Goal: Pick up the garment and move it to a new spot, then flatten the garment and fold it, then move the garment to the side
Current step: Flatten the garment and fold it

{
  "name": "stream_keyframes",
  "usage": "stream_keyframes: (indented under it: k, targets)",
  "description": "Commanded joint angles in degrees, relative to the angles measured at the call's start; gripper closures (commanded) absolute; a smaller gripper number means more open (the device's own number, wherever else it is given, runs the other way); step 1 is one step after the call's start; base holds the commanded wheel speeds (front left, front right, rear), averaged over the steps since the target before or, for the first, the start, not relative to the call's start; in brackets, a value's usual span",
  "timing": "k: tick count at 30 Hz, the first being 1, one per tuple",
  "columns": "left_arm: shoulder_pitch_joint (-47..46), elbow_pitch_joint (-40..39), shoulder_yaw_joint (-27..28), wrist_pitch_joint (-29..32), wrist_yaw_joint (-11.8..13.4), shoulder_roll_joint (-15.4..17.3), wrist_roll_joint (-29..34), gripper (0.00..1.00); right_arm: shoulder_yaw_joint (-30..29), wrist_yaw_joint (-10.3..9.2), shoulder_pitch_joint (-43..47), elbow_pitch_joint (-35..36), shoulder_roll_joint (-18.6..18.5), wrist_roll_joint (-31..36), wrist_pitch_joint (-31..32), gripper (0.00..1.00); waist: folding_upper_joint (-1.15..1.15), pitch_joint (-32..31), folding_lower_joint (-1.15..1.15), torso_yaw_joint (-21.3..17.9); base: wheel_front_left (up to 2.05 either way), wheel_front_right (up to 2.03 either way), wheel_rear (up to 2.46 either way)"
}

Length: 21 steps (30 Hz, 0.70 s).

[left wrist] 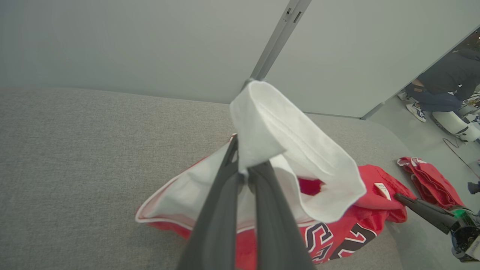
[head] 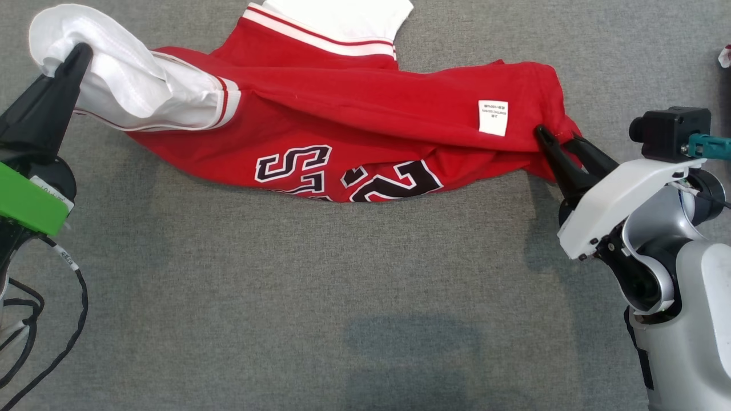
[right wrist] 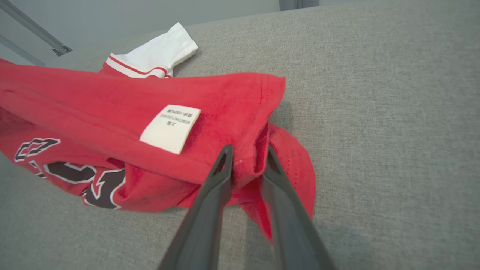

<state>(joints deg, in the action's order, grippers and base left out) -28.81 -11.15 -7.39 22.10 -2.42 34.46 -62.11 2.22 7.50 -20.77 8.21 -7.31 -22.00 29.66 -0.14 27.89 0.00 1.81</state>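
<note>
While left claw (head: 81, 51) grips garment (head: 354, 97) | right claw (head: 554, 135) parted

Support: a flat surface (head: 365, 297) covered in grey woven fabric, creased nowhere that can be seen. Lying on it is one red garment (head: 354, 114) with white sleeves, striped red-and-white trim and dark outlined lettering. It is bunched lengthwise and wrinkled, its middle resting on the cloth and one white sleeve end raised off it. A white care label (head: 493, 117) sits on the garment's red body. Well beyond the garment's hem end, a second, smaller red bundle (left wrist: 431, 183) also lies on the surface.
</note>
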Motion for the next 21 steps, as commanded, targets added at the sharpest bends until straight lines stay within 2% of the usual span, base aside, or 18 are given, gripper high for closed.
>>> stream_keyframes:
  k: [1,3,4,5,10,14,18,21]
  targets:
    - [0.43,0.09,0.23,-0.3,0.23,0.21,0.18,1.0,-0.21,-0.02,-0.75,0.13,-0.25,0.15,-0.1,0.69,0.14,0.02,0.0,0.11,0.0,0.0,0.0]
    - [0.47,0.2,0.22,-0.49,0.26,0.02,0.17,1.0,-0.26,-0.02,-0.88,0.03,-0.13,-0.16,-0.39,0.91,0.14,0.0,0.0,0.2,0.0,0.0,0.0]
    - [0.47,0.2,0.22,-0.49,0.26,0.02,0.17,1.0,-0.26,-0.02,-0.88,0.03,-0.13,-0.16,-0.39,0.91,0.14,0.0,0.0,0.2,0.0,0.0,0.0]
    - [0.56,0.24,0.18,-0.5,0.26,-0.01,0.23,1.0,-0.08,-0.02,-0.9,0.01,-0.19,0.01,-0.37,1.0,0.14,-0.06,0.0,0.24,0.0,0.0,0.0]
    - [0.98,0.22,1.02,-0.72,0.52,0.71,0.14,1.0,0.01,-0.01,-1.46,1.88,-0.25,-0.53,0.81,1.0,0.14,-0.86,0.0,0.09,0.0,0.0,0.0]
    - [1.49,-0.77,2.8,-0.91,1.03,1.67,-0.65,1.0,-0.51,-0.01,-1.35,6.03,-0.94,-1.11,3.12,1.0,0.14,-1.98,0.0,-0.63,0.0,0.0,0.0]
    - [2.2,-2.28,5.04,-0.77,1.91,2.88,-1.33,1.0,-2.61,-0.02,-2.3,11.1,-1.65,-2.46,4.91,1.0,0.14,-2.97,0.0,-1.54,0.0,0.0,0.0]
    - [0.92,-2.63,6.0,-0.23,1.91,4.02,-1.53,1.0,-3.93,-0.02,-4.65,12.3,-1.85,-3.46,6.92,1.0,0.14,-3.02,0.0,-1.74,0.0,0.0,0.0]
